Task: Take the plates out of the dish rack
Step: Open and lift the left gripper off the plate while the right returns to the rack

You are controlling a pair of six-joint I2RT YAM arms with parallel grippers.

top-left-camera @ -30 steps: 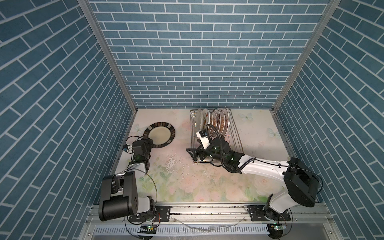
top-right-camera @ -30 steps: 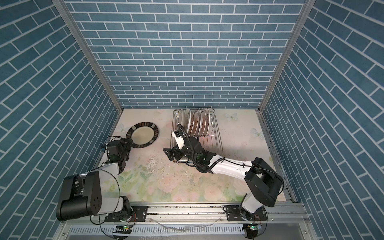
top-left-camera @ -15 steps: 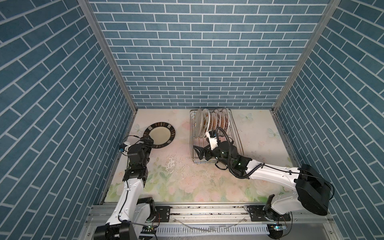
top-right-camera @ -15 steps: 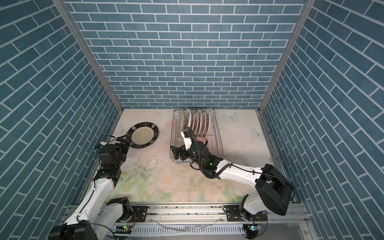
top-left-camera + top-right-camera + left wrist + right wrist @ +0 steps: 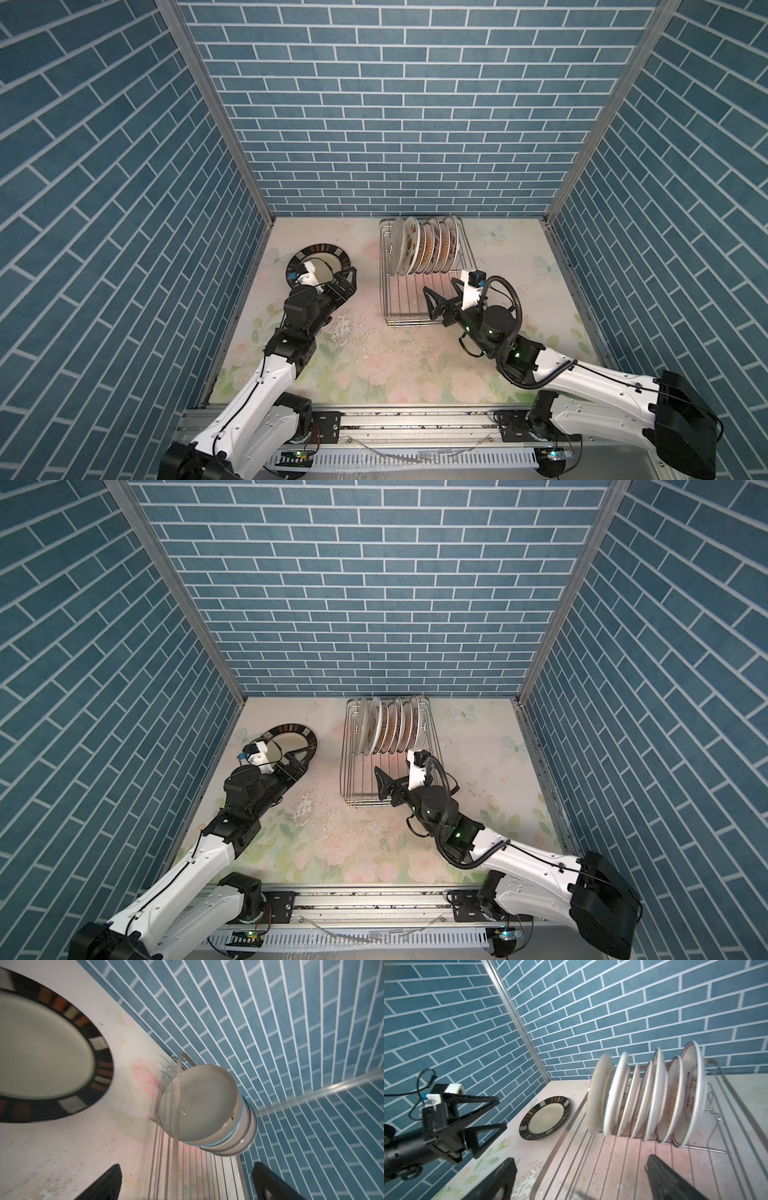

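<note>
Several white plates [image 5: 424, 249] [image 5: 388, 729] [image 5: 199, 1103] [image 5: 650, 1097] stand upright at the far end of the wire dish rack [image 5: 409, 323] [image 5: 361, 802] [image 5: 726, 1095]. A dark-rimmed plate [image 5: 320, 259] [image 5: 291, 735] [image 5: 41, 1053] [image 5: 546, 1118] lies flat on the table to the rack's left. My left gripper [image 5: 351, 282] [image 5: 297, 762] [image 5: 187, 1165] [image 5: 502, 1112] hovers open and holds nothing, just right of that plate, facing the rack. My right gripper [image 5: 440, 286] [image 5: 392, 771] [image 5: 581, 1158] is open over the rack's bare near half, short of the plates.
Blue brick walls close in the table on the left, back and right. The floral tabletop has a worn, flaked patch [image 5: 345, 328] by the rack's near left corner. A metal rail [image 5: 395, 419] runs along the front edge.
My left arm has unfolded from the front left and reached out beside the dark-rimmed plate. My right gripper has moved right, from the rack's left edge to over its near half. Both stayed open.
</note>
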